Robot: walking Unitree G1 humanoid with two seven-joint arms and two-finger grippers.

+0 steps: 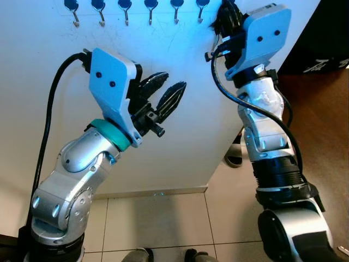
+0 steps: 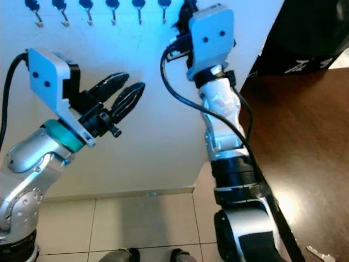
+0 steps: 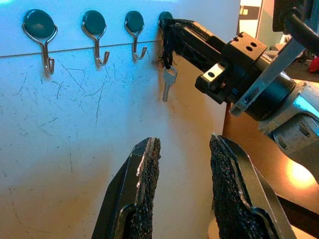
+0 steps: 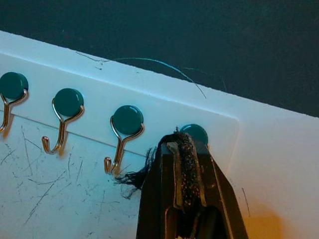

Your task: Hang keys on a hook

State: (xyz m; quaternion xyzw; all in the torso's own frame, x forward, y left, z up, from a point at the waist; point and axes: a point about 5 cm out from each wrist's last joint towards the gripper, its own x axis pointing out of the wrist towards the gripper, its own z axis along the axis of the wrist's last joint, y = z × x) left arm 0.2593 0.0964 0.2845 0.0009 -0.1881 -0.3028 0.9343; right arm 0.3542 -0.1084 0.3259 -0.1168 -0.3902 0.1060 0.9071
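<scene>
Teal-capped metal hooks (image 3: 94, 37) line a scratched white board (image 3: 75, 124). My right gripper (image 4: 185, 154), fingers pinched together on a black cord (image 3: 167, 42), presses against the end hook (image 4: 195, 133); the key (image 3: 169, 83) dangles just below. My left gripper (image 3: 182, 184) hovers nearby, fingers apart, holding nothing. If I let go before the cord loops over the hook, I judge the key would drop to the floor.

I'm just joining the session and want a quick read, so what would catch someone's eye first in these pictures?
The right gripper is pressed up at the last hook in a row of teal-capped hooks on the white board, its fingers shut on a black loop from which a silver key dangles. The left gripper hangs open and empty in front of the board, lower down.
</scene>
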